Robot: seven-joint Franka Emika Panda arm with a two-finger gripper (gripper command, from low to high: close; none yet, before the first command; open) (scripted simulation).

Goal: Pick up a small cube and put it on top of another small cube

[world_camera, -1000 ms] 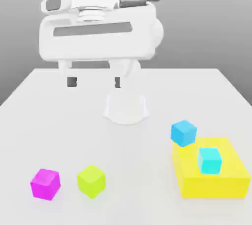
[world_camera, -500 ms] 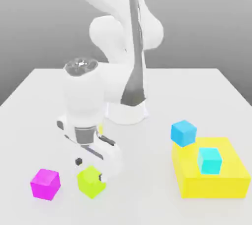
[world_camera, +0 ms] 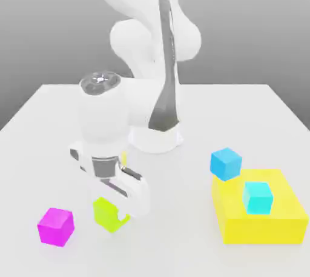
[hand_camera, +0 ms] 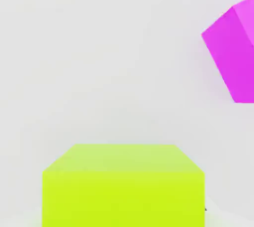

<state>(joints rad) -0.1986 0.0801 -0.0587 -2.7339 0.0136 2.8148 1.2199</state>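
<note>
Clamping the green cube (world_camera: 110,216) between its fingers, the gripper (world_camera: 111,209) is hanging near the magenta cube (world_camera: 56,227), toward the exterior view's right of it.

a simulated scene: plain white tabletop (world_camera: 175,209), blank grey backdrop.
</note>
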